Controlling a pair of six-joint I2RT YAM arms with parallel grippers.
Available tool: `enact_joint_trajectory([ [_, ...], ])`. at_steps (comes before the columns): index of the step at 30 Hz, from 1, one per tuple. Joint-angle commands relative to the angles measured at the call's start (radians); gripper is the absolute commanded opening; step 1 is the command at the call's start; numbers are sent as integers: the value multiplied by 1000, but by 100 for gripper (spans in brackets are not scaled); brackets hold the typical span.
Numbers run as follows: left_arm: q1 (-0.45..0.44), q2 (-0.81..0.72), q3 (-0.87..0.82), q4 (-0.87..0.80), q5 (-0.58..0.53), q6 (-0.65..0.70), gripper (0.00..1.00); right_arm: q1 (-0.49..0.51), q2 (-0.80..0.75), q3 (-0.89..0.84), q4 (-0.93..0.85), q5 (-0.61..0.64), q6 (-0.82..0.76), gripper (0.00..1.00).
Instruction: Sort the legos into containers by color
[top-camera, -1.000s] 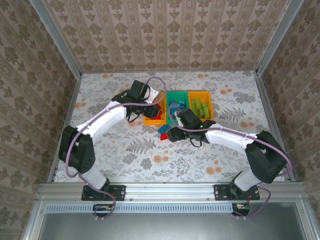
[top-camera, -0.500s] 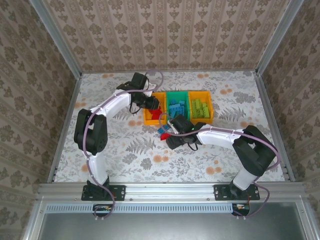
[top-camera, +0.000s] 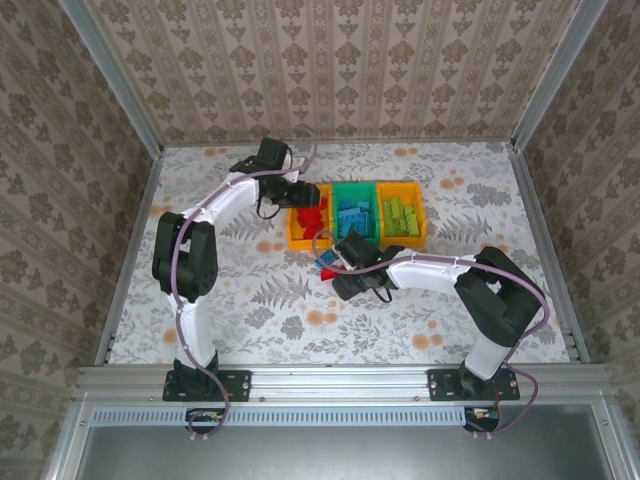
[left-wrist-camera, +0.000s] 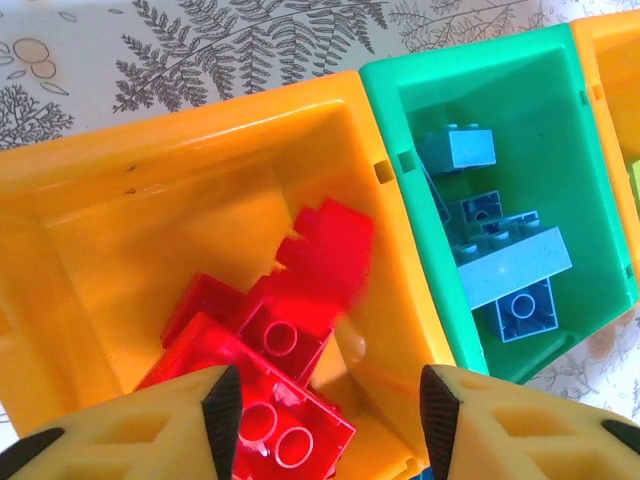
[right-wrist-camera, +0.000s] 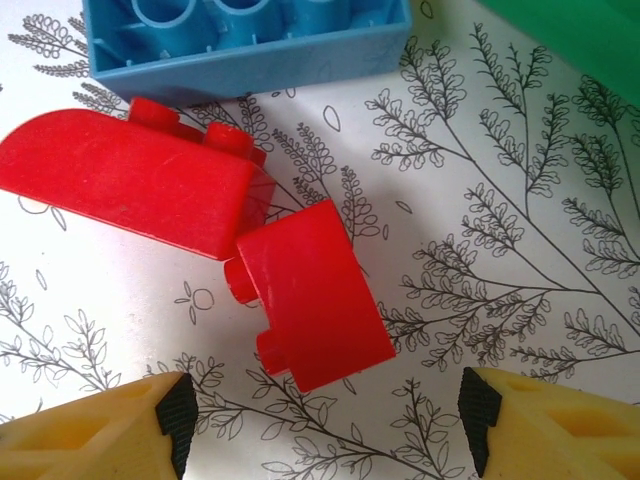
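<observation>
**Desk:** How many bins are standing out there?

**Operator:** Three small open plastic bins are sitting side by side on the fern-patterned table (top-camera: 250, 300): a left orange-yellow bin (left-wrist-camera: 150, 200), a middle green bin (left-wrist-camera: 540, 90) and a right orange-yellow bin (top-camera: 400, 186).

**Desk:** And what is lying in them?

**Operator:** At least three red studded bricks (left-wrist-camera: 290, 340) are lying in the left bin, one of them blurred. At least five blue bricks (left-wrist-camera: 515, 265) are showing in the green one. The lime green bricks (top-camera: 402, 215) in the right bin are too small for me to count.

**Desk:** Your grippers?

**Operator:** My left gripper (left-wrist-camera: 330, 410) is hanging over the red pile, fingers spread and holding nothing. My right gripper (right-wrist-camera: 328, 415) is hovering low over the table just in front of the bins, jaws wide apart and empty. Three loose bricks are lying ahead of it: a longer red rounded brick (right-wrist-camera: 130, 185) touching a shorter red brick (right-wrist-camera: 310, 305), and one upturned blue brick (right-wrist-camera: 240, 40) just beyond them.
</observation>
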Motion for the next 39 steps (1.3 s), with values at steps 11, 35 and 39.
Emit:
enact_joint_trajectory([
  [11,2,-111,-94,49,10,-30,100,19,78,77,-36,39,-60,70],
  [35,34,-248,-274,91,-32,-17,100,12,-30,116,-65,-49,-87,26],
  [39,38,-269,-312,105,-44,-19,100,-13,-46,161,-46,-154,-84,26],
])
